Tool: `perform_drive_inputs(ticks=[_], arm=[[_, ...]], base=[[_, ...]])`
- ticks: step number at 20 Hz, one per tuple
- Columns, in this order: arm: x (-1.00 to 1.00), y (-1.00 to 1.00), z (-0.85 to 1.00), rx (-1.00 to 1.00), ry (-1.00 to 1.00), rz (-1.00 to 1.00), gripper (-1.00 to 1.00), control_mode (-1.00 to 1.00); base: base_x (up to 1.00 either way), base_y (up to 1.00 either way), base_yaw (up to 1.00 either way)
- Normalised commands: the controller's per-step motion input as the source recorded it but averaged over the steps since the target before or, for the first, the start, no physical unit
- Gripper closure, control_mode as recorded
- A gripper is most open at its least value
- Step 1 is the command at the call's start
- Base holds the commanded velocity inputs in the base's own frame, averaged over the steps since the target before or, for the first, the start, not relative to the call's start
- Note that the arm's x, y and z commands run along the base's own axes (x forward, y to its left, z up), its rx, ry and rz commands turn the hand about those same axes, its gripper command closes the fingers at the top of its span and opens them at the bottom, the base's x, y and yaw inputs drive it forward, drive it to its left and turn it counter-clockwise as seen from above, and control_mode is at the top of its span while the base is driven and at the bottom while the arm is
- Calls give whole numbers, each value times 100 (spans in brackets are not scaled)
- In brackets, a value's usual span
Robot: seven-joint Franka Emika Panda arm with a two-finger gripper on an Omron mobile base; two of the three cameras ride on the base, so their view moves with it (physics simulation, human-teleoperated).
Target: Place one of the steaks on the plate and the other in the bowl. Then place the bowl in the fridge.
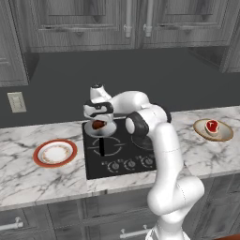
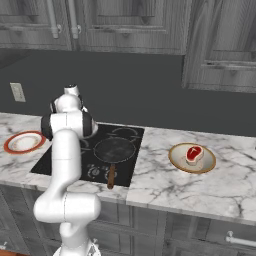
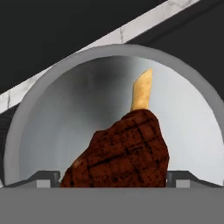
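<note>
The dark brown steak (image 3: 118,153) lies in a silver pan (image 3: 52,113) on the cooktop, a pale bone end sticking out of it. My gripper (image 3: 113,179) hangs over the pan, open wide, with one fingertip (image 3: 48,179) on each side of this steak (image 1: 98,124). The red steak (image 1: 212,126) with its pale edge rests in the tan bowl (image 1: 226,136) on the counter at the right; this steak (image 2: 194,153) and the bowl (image 2: 179,162) are also in the right base view. At the left, the red-rimmed plate (image 1: 37,157) holds nothing. The fridge is out of view.
The black cooktop (image 1: 117,161) has knobs along its front edge, and the pan's dark handle (image 1: 101,147) points toward me. Grey cabinets (image 1: 84,23) hang above the dark backsplash. A wall outlet (image 1: 17,101) sits at the left. Marble counter (image 1: 28,180) runs along both sides.
</note>
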Motion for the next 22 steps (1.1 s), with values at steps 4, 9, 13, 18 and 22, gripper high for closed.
perform_drive_inputs(ticks=[4, 9, 13, 18, 22], arm=[[-63, 0, 29, 0, -17, -2, 100, -100], [-79, 0, 18, 0, -2, -1, 100, -100], [-97, 4, 43, 8, 0, -5, 100, -100], [-73, 33, 68, 3, 0, -5, 100, -100], [-35, 54, 14, 0, 0, 0, 100, -100]], base=[[0, 0, 0], [0, 0, 0], [0, 0, 0], [0, 0, 0], [0, 0, 0]])
